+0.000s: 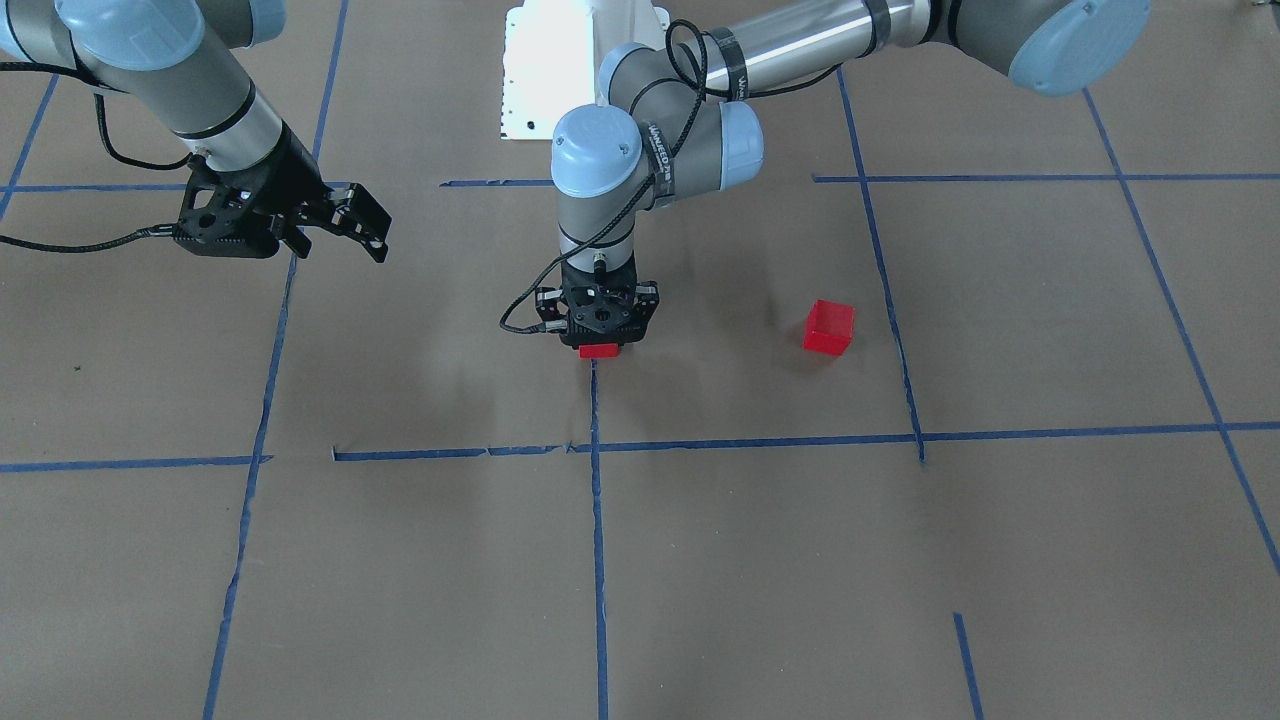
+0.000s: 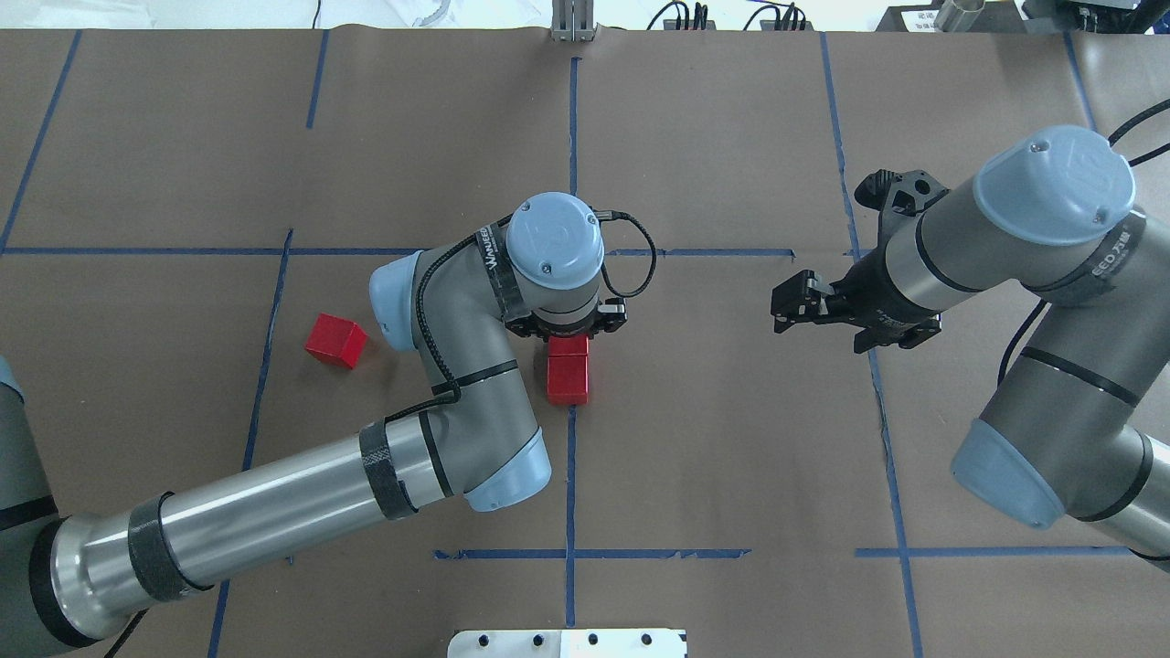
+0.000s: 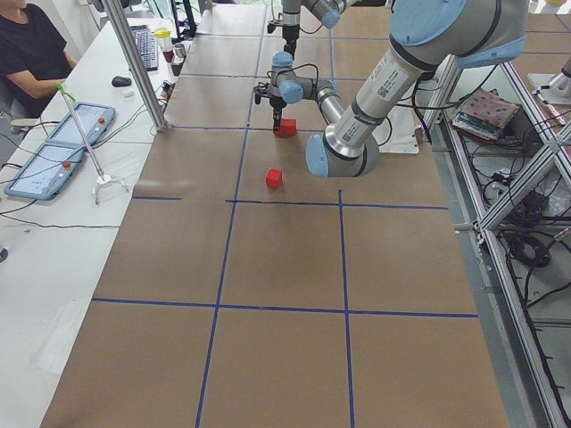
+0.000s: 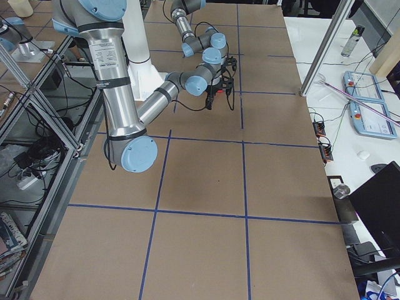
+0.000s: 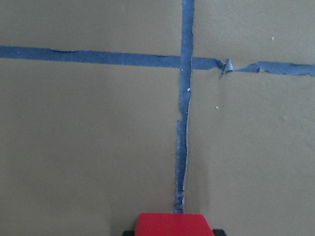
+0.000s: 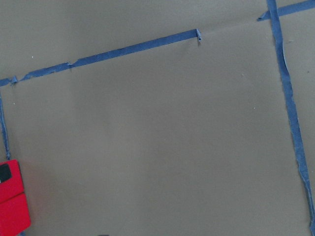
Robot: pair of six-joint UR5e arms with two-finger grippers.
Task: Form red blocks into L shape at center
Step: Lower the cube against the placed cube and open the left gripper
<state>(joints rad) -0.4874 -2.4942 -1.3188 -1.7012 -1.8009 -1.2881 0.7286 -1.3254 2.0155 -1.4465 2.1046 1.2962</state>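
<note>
The left gripper (image 1: 598, 338) points straight down at mid-table (image 1: 700, 600), with only a sliver of a red block (image 1: 598, 350) showing under it, at the end of a tape line (image 1: 598, 520). A second block (image 1: 828, 327) sits apart toward the view's right. The right gripper (image 1: 378, 238) hangs at the view's left, jaws spread.

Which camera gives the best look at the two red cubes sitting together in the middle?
Overhead: both cubes show, touching in a line, the far cube half under the left gripper. Front view shows only a red sliver; right wrist crops them at its edge; left wrist sees one; left side view, tiny.
</note>
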